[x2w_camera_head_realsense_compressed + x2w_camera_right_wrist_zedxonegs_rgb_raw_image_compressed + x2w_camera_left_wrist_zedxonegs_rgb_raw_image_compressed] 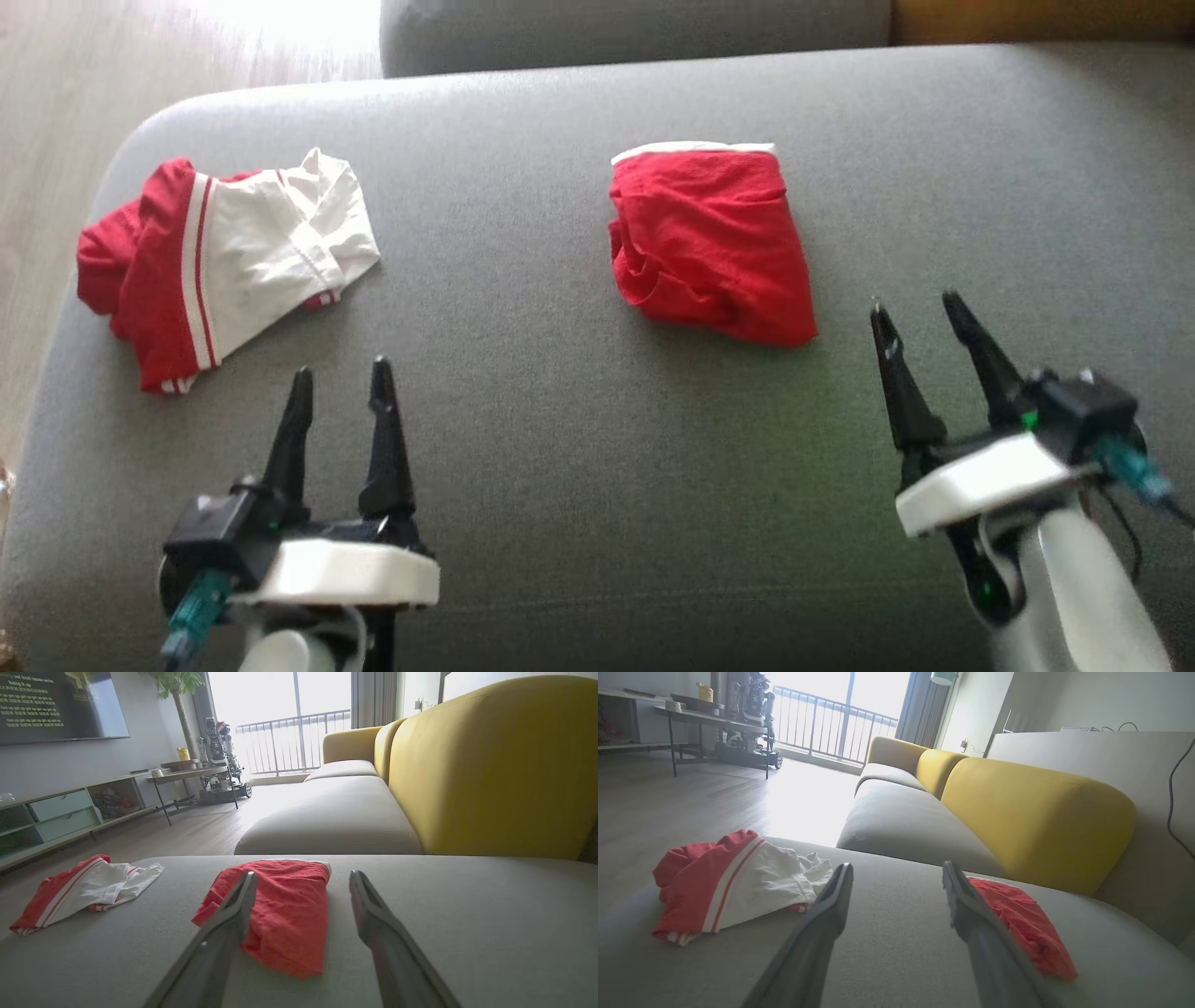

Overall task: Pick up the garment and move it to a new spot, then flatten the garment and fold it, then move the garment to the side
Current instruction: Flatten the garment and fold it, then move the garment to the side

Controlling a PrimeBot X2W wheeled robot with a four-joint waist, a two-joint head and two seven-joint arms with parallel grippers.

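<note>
A red garment (709, 243) lies folded into a compact rectangle, a white band along its far edge, on the grey sofa cushion (560, 467). My right gripper (915, 306) stands open just to the near right of it, holding nothing. In the right wrist view the red garment (285, 910) lies just ahead, partly behind the left finger of the open right gripper (302, 873). A crumpled white and red garment (233, 261) lies at the cushion's far left. Nearer than it, my left gripper (341, 369) is open and empty. The left wrist view shows the left gripper (896, 865), the crumpled garment (733, 886) and the red garment (1022, 924).
The cushion's left edge drops to a wooden floor (56, 112). A second grey seat cushion (327, 821) lies beyond, with a yellow backrest (490, 765) to the right. A low table (196, 777) and a TV unit (60, 812) stand across the room.
</note>
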